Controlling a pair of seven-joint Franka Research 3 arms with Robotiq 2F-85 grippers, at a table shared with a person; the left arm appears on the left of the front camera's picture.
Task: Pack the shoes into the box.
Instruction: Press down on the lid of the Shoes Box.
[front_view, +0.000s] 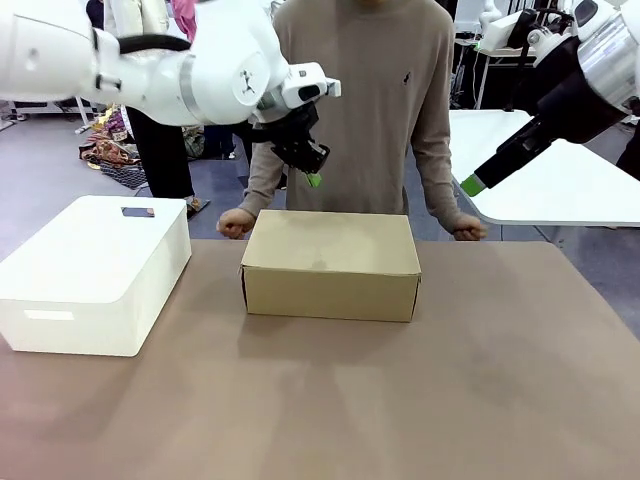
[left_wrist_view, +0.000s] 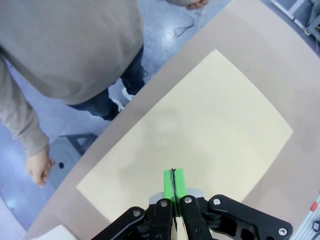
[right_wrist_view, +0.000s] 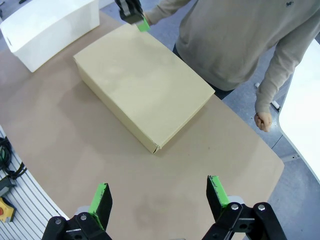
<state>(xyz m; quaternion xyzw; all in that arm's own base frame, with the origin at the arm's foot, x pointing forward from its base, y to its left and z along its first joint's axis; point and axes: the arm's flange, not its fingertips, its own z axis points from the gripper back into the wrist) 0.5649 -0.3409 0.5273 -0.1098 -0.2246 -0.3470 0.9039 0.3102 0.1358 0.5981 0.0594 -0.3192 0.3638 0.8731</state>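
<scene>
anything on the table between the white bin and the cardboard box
No, that stretch of brown table between the white bin and the closed box is bare, seen in the front view.

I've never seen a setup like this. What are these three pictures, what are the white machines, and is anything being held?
The white machines are two robot arms, each ending in black fingers with green pads. The front view looks across a brown table at a person standing opposite. The other two pictures come from cameras on each arm's wrist. On the table sit a closed tan cardboard box and a white plastic bin. The left gripper hangs above the box, fingers shut on nothing. The right gripper is open and empty.
</scene>
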